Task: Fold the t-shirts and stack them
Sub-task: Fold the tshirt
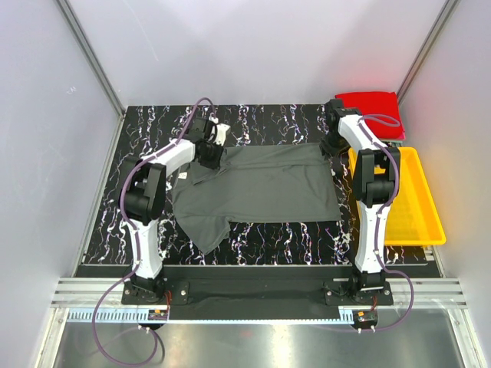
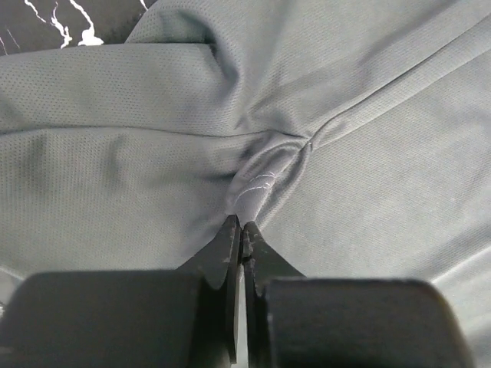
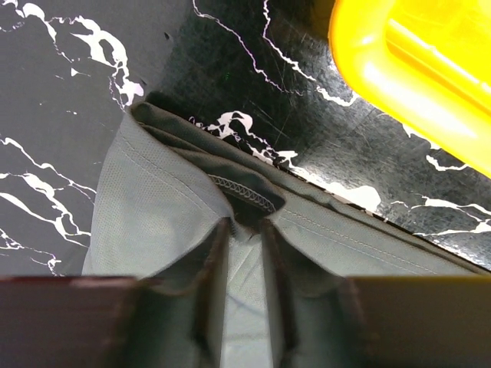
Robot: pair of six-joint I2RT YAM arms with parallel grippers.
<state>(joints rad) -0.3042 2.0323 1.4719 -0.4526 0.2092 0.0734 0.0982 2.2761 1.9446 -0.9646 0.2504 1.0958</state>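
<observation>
Bench (image 1: pixel 268 123), black marbled top. The dark grey t-shirt (image 1: pixel 261 188) lies flat across the middle, long axis left to right, parallel to the far edge. One sleeve trails toward the near-left corner. The red t-shirt (image 1: pixel 370 103), folded square, sits in the far-right corner, apart from the grey one. The yellow tray (image 1: pixel 430 230) runs along the right edge.

Left gripper (image 2: pixel 240 224): fingers together, pinching a small pucker of grey cloth, with creases radiating from the pinch. From above I place it near the shirt's far-left corner, the shoulder end.

Right gripper (image 3: pixel 243 224): fingers apart, straddling the stitched hem at the shirt's far-right corner. Cloth lies between them with a gap showing. I read this as not clamped.

What my next move turns on: both grippers sit near the shirt's far edge, one at each end of the long axis. Most of the rest of the cloth lies from the fingers toward the near edge. So I judge the fold goes far edge over toward near, both arms together. Left is ready. Right must close on the hem first, or that corner would lag and the fold would skew. Neither arm is nearer the body of the shirt; each has its own end. The tray is near the right gripper, so mind it on the pull.
</observation>
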